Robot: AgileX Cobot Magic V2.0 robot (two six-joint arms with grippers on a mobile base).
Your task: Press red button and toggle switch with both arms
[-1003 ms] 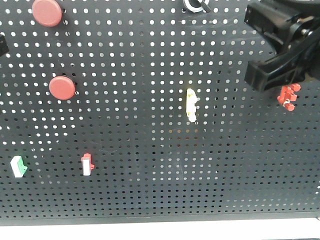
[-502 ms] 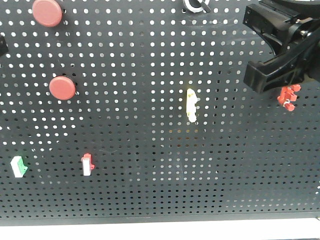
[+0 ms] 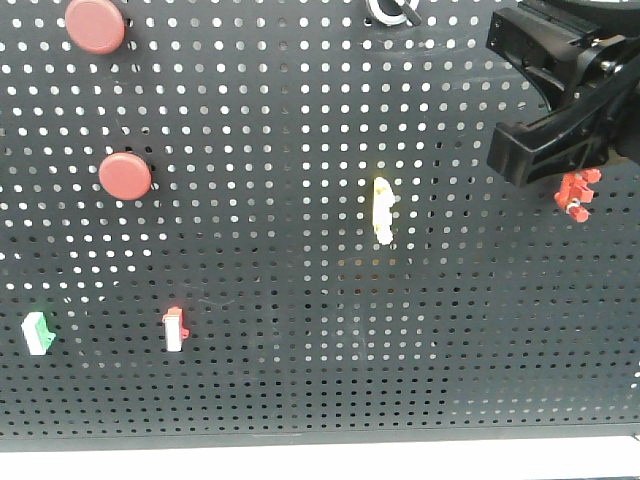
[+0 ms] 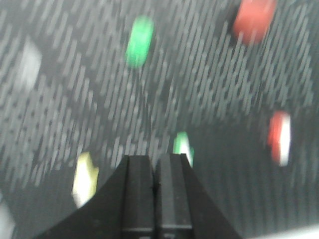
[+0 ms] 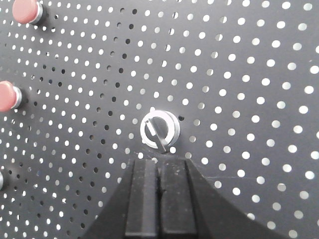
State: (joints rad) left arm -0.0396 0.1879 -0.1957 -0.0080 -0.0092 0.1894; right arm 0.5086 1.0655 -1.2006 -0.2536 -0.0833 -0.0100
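Two round red buttons (image 3: pixel 95 25) (image 3: pixel 125 177) sit at the upper left of the black pegboard (image 3: pixel 300 380). The small all-red toggle switch (image 3: pixel 577 190) is mounted at the right edge. My right arm (image 3: pixel 560 135) hangs just above and left of it, partly covering its top. In the right wrist view the right gripper (image 5: pixel 159 162) is shut and empty, its tips just below a silver rotary knob (image 5: pixel 159 130). The left wrist view is blurred; the left gripper (image 4: pixel 157 159) is shut and empty, facing the board, with a red blob (image 4: pixel 254 20) far off at upper right.
A yellow lever switch (image 3: pixel 381 210) stands mid-board. A red-topped white rocker (image 3: pixel 175 328) and a green rocker (image 3: pixel 38 333) sit at lower left. The silver knob (image 3: pixel 392 10) shows at the top edge. The board's white lower edge (image 3: pixel 300 460) runs along the bottom.
The black piece of the left arm at the front view's left edge has slid out of sight. The right arm shifted only slightly and now holds still.
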